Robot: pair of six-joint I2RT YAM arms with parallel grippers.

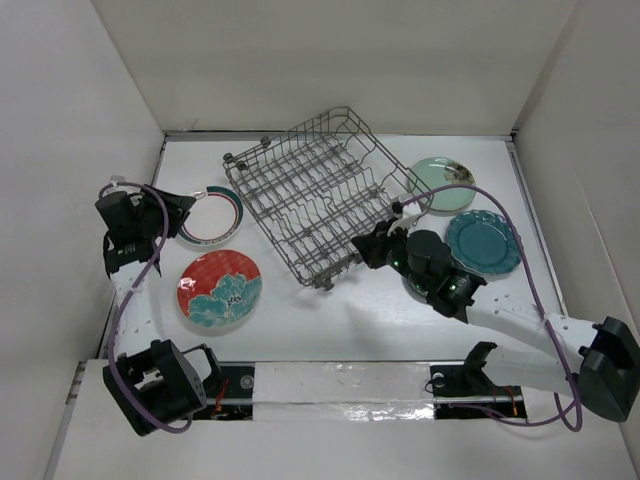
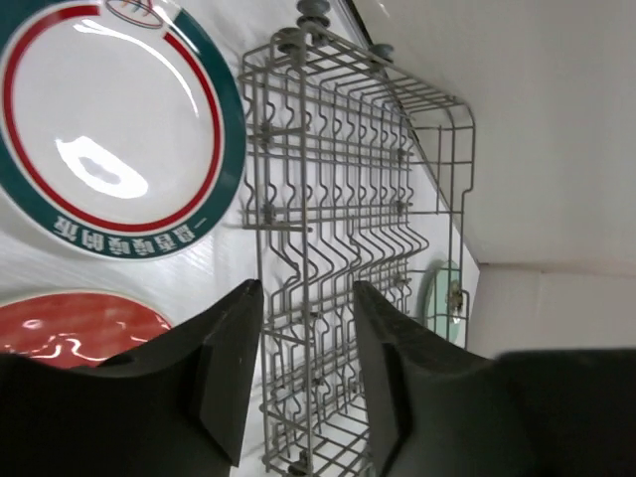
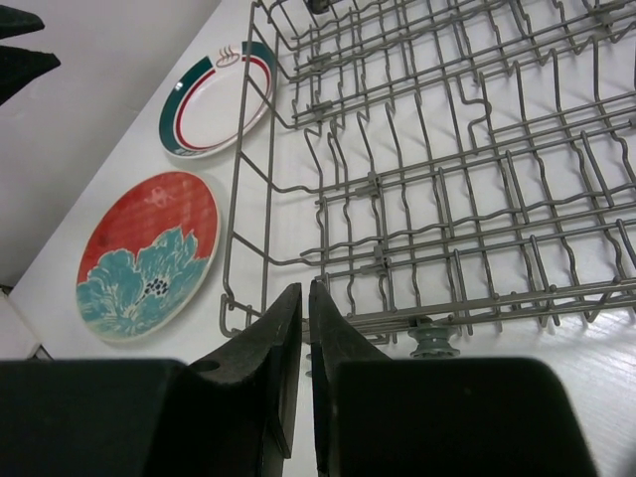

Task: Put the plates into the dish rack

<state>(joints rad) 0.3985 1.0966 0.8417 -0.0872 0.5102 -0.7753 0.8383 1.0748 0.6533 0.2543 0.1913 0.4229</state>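
Left gripper, jaws parted and empty, should catch the teal-ringed plate by its rim; right gripper nearly closed, empty

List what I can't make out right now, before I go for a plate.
- Scalloped teal plate: top view, near-left rim covered by the right arm; absent from both wrist views.
- Mint plate: left wrist view, only a sliver behind the dish rack wires.
- Red floral plate: left wrist view, cut off by the left pincer.
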